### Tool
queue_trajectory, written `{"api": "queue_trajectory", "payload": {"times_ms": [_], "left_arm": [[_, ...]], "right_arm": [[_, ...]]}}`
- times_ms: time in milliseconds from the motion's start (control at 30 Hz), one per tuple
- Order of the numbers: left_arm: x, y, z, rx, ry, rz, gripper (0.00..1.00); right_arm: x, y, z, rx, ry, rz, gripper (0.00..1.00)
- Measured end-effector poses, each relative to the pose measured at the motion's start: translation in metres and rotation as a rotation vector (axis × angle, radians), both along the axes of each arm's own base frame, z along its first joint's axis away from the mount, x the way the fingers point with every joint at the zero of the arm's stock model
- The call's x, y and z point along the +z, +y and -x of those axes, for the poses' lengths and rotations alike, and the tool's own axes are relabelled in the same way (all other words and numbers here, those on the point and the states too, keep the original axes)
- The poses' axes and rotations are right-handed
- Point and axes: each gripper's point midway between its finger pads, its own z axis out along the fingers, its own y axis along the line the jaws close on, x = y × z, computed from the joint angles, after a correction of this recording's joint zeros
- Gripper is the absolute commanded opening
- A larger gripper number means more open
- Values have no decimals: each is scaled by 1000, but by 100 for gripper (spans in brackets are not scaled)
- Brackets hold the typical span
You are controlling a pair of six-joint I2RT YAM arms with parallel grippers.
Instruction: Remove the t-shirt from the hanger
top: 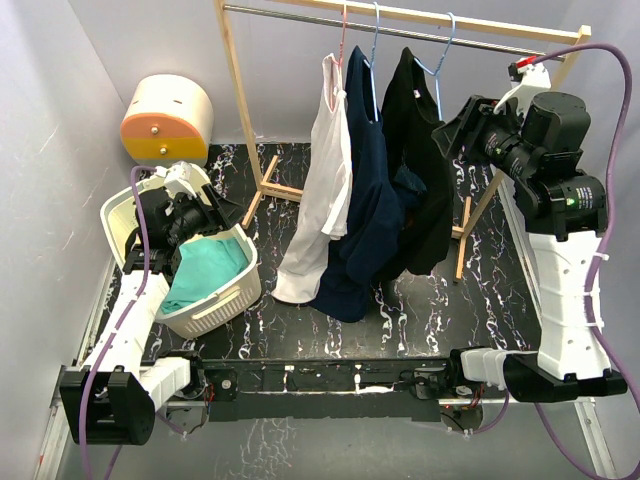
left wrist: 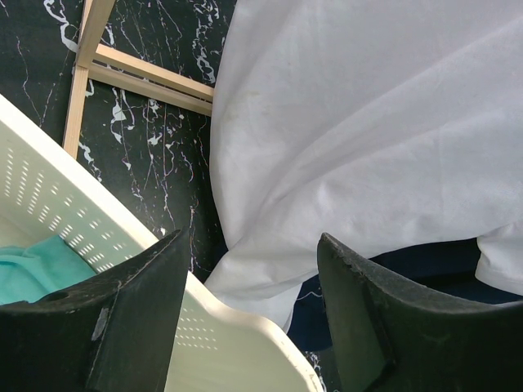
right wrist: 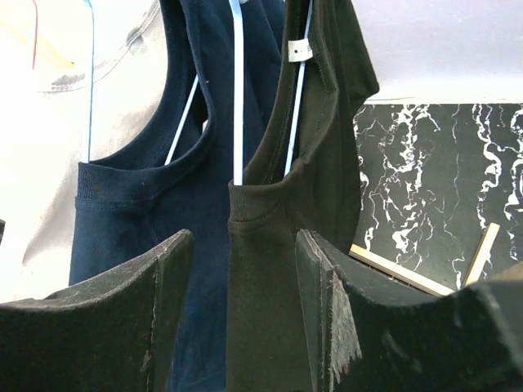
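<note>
Three garments hang on a rail: a white shirt [top: 325, 180], a navy one [top: 365, 210] and a black one [top: 425, 170], each on a thin hanger. My right gripper [top: 455, 125] is open, high up beside the black shirt's shoulder. In the right wrist view the black shirt [right wrist: 278, 269] and its pale blue hanger [right wrist: 296, 106] show between the open fingers of the gripper [right wrist: 245, 241], with the navy shirt [right wrist: 139, 212] to the left. My left gripper [top: 215, 215] is open and empty over the basket rim, and in its wrist view [left wrist: 253, 241] it faces the white shirt's hem [left wrist: 351, 147].
A white laundry basket [top: 235, 300] holding a teal cloth [top: 205, 270] stands at the left; its rim [left wrist: 245, 327] lies under my left fingers. The wooden rack [top: 240, 90] has feet on the black marbled table. A yellow and orange drawer box [top: 168, 120] sits at the back left.
</note>
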Motion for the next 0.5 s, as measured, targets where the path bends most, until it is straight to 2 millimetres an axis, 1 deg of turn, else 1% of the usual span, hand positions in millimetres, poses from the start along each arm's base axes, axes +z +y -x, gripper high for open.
{"api": "queue_trajectory", "payload": {"times_ms": [133,267,433,467,500], "left_arm": [[0,0,0,0,0,0,62],[0,0,0,0,0,0,62],[0,0,0,-3,0,1,62],[0,0,0,-3,0,1,62],[0,0,0,-3,0,1,62]], "right_arm": [[1,-3,-2,-14,-11,12,49],[-2,-3,-6,-15,-4,17,48],[-14,-3,-12,-14,29,28,46],[-18,-3,-14,-14,37,31,44],[-20,-3,-14,-13,44,33,35]]}}
